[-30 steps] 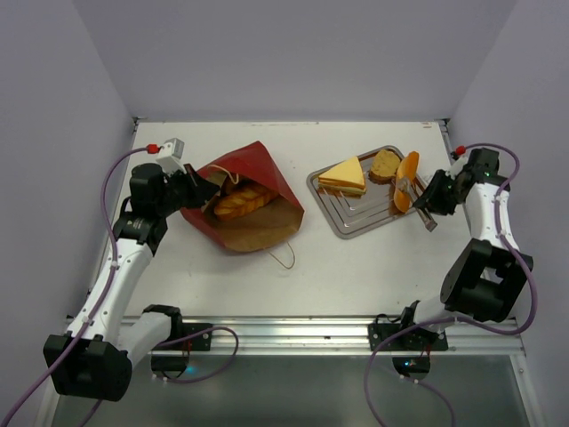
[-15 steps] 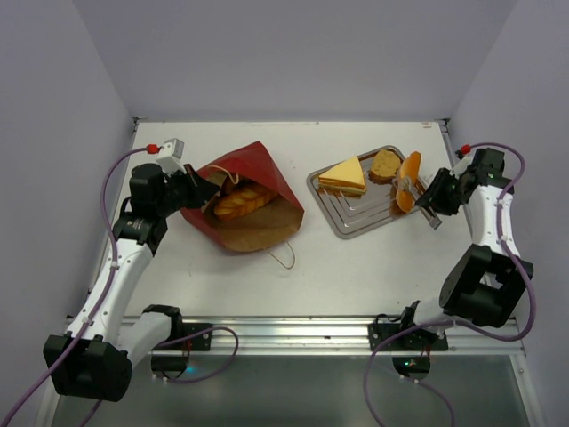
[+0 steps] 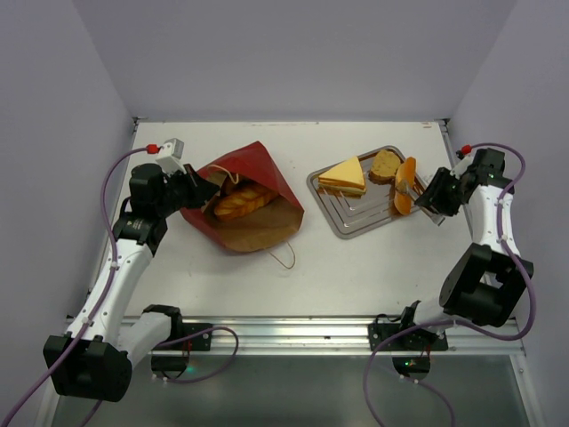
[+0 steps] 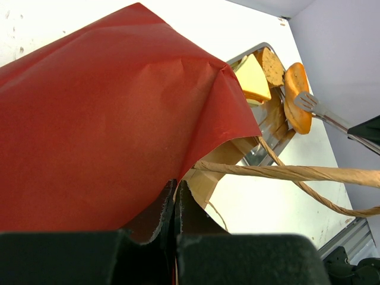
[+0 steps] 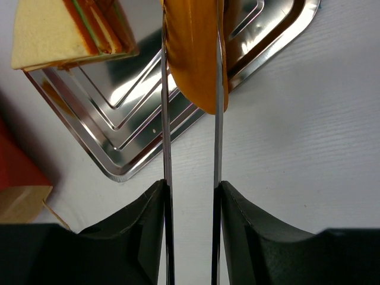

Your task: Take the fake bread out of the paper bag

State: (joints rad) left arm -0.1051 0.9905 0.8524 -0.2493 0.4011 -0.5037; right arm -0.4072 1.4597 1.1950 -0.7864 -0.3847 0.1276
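Top external: left of the tray (image 3: 356,221), left end effector (image 3: 197,187) pinches the paper bag (image 3: 253,169), braided loaf (image 3: 240,202) inside; at the tray's right edge, right end effector (image 5: 191,189) grips tongs (image 5: 165,119) around orange roll (image 5: 191,53).

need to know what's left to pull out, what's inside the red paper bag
One braided loaf shows inside the paper bag, lying on its brown inner wall. Part of another brown bread piece shows further in, behind the loaf; the bag's raised red side covers the rest of the inside.
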